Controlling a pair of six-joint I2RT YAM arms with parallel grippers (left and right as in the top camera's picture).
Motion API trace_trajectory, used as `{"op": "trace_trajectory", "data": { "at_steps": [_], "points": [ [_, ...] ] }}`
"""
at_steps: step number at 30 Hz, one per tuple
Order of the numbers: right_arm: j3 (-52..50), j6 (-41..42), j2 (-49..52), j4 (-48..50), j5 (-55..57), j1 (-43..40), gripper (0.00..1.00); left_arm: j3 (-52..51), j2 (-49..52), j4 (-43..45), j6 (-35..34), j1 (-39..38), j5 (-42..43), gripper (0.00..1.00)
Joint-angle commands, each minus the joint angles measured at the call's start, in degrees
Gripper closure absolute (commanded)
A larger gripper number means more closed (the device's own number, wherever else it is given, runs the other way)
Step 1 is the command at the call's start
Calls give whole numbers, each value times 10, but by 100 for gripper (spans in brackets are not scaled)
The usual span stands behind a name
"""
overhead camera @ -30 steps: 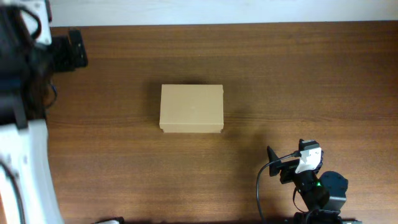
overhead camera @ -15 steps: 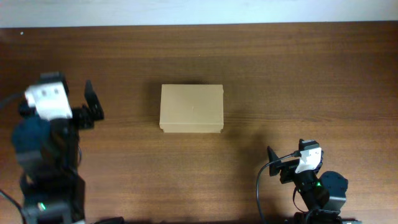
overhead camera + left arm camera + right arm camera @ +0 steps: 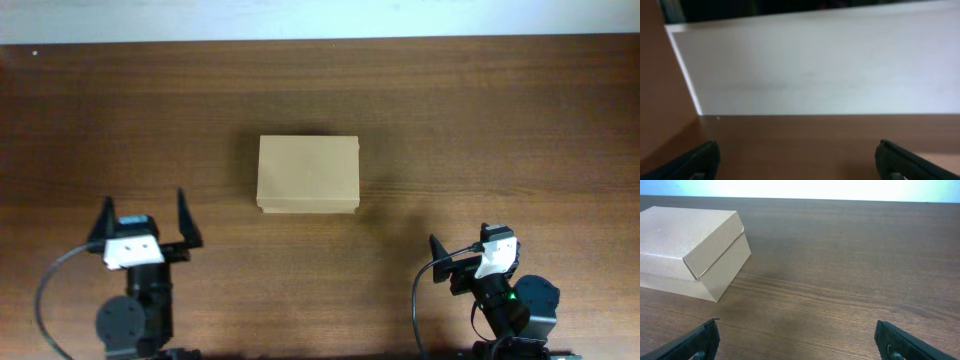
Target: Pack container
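Note:
The container, a small tan cardboard box (image 3: 308, 174) with its flap lid shut, lies in the middle of the wooden table. It also shows at the upper left of the right wrist view (image 3: 690, 250). My left gripper (image 3: 145, 215) is open and empty at the front left, well short of the box and to its left. In the left wrist view the left gripper's fingers (image 3: 800, 162) are spread wide over bare wood, and the box's edge shows at the lower right. My right gripper (image 3: 460, 245) is open and empty at the front right; its fingers (image 3: 797, 340) are spread over bare wood.
The brown wooden table (image 3: 480, 110) ends at a white wall (image 3: 815, 65) along the far edge. No other loose objects are in view.
My left arm has swung from the far left side down to the front left, where it now moves well above the table with its jaws open. The right arm and the box have not moved.

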Motion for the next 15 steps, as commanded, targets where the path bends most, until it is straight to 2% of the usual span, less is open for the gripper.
{"op": "trace_trajectory", "data": {
  "at_steps": [1, 15],
  "points": [
    [-5, -2, -5, 1, -5, 3, 1, -49, -47, 7, 9, -20, -2, 0],
    [-5, -2, -5, 1, -5, 3, 1, -104, -132, 4, 9, -24, -2, 0]
  ]
}}
